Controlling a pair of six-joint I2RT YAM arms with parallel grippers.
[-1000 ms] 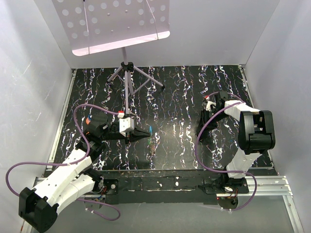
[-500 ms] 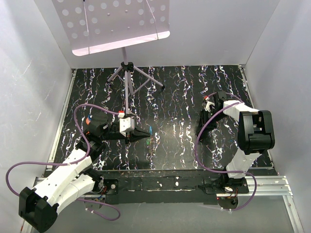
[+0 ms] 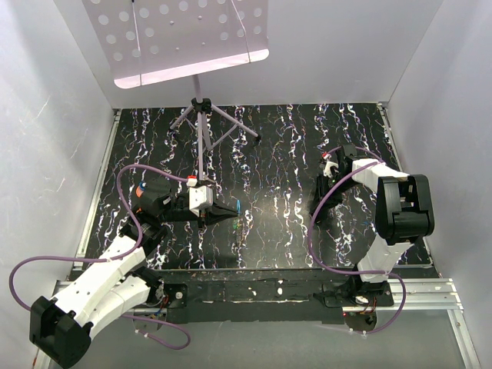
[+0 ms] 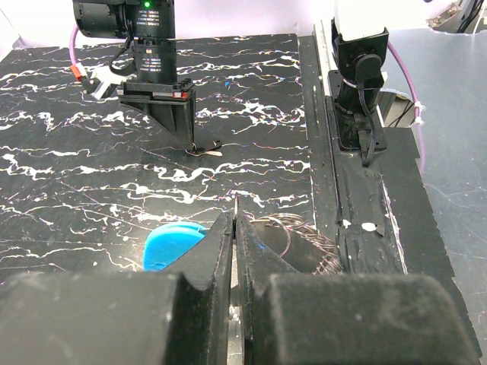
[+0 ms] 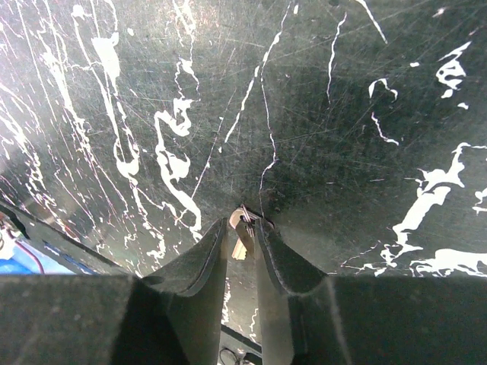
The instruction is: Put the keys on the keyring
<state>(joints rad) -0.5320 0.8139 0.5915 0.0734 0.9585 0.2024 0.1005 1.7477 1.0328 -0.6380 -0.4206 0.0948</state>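
Key (image 5: 239, 245): small, flat and pale, lying on the marbled mat (image 5: 358, 114) directly beneath the tips of the right gripper (image 5: 242, 228). Long axis along the slot between the two fingers, head toward the tips and blade back toward the wrist, not crosswise. Fingers drawn in to a narrow gap, one on each flank of the key, not yet pinching it. Key at mat level, not yet lifted. Only this one key made out; any others not discernible against the marbling.

Keyring (image 3: 238, 206): at the tips of the left gripper (image 4: 234, 224), fingers pressed fully together, a thin sliver projecting from between them. Blue band (image 4: 172, 245) just below and to the left of those tips, grey-brown cord loop (image 4: 298, 234) just below and to the right. Judged held at the junction of the two, though the actual point of grip hidden by the fingers.

Governing relation: key and right gripper straight ahead of the left gripper, slightly to its left, well apart across the mat; conversely, keyring off to the right gripper's left side. Right arm nearer the key, left arm nearer the keyring.

Judged next: pinch and lift of the key, then approach of the two hands, with the head of the key presented to the ring. Risks: so small a key slipping or turning in the pinch; ring opening not visible in any view.
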